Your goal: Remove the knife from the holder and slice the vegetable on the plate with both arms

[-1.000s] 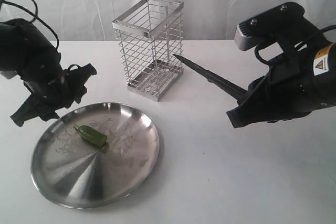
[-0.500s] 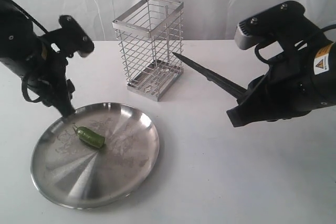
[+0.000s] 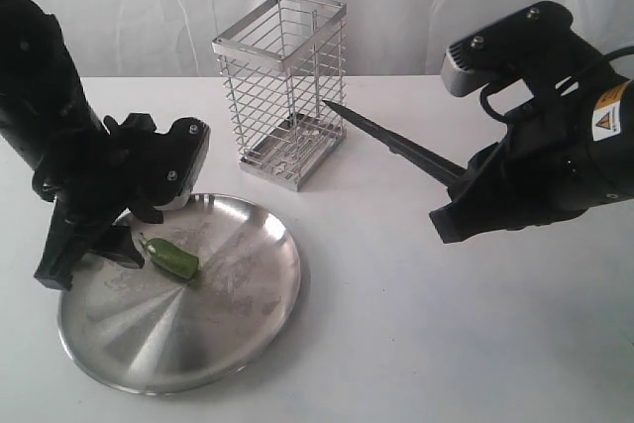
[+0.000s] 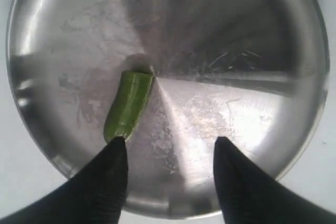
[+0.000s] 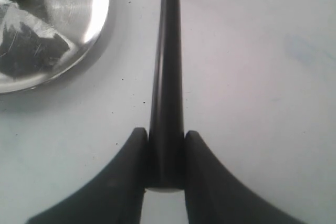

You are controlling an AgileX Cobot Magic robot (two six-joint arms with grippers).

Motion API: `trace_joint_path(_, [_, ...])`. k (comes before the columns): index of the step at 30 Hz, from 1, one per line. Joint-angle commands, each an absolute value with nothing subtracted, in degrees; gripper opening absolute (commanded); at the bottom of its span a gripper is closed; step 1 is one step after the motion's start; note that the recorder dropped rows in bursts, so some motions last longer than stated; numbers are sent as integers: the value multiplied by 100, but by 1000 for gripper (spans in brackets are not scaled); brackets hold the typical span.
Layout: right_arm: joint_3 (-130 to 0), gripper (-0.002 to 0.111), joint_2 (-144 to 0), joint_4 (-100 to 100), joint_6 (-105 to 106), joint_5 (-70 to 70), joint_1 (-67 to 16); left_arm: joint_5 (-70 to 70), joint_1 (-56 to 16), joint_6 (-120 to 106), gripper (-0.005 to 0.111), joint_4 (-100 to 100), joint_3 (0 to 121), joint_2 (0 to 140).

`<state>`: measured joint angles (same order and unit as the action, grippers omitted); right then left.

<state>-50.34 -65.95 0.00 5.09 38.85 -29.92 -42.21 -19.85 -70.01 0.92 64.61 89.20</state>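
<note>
On the steel plate [image 3: 198, 344] nearest the camera lies the vegetable [image 3: 173, 260], a green chili. The left hand [image 4: 170, 141] is spread open over it, one fingertip [image 4: 116, 145] at its end. Right of it, above the tabletop [image 3: 446, 344], the right hand [image 5: 165, 132] clenches the black knife [image 3: 391, 141], whose tip points at the wire holder [image 3: 282, 86] behind.

- The exterior view looks from in front and somewhat above, across the bench [image 3: 416, 344] toward the holder [image 3: 282, 86], at middle distance.
- The left wrist view looks nearly straight down, close over the plate [image 4: 252, 35], past the tips of the left pincer [image 4: 170, 142].
- The right wrist view looks low along the knife [image 5: 167, 77] over the bench; all three views share the plate's rim.
</note>
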Motion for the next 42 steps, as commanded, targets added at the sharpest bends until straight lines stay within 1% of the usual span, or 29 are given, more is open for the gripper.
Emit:
trace_joint_path(1, [-5075, 0, -6546, 0, 606, 3809, -2958, -4183, -2010, -7648, 54, 230, 6459, 9097])
trace_joint_path(6, [-5075, 0, -6546, 0, 606, 3821, -2958, -3950, -2010, -7971, 54, -35, 6459, 9475])
trace_joint_path(13, [-5075, 0, -6485, 45, 582, 3960, -2958, -2932, -1980, -7960, 54, -281, 6459, 10009])
trace_joint_path(18, [-5075, 0, -6338, 67, 524, 3971, -2958, -2809, -1750, -7960, 54, -339, 6459, 10339])
trace_joint_path(23, [-5075, 0, -6227, 67, 454, 3982, -2958, -2492, -1544, -7982, 54, -344, 6459, 10375])
trace_joint_path(39, [-5075, 0, -6225, 67, 430, 3932, -2958, -2467, -1544, -8633, 54, 352, 6459, 10710])
trace_joint_path(42, [-5075, 0, -6225, 56, 430, 3922, -2958, -2652, -1544, -8610, 54, 352, 6459, 10855])
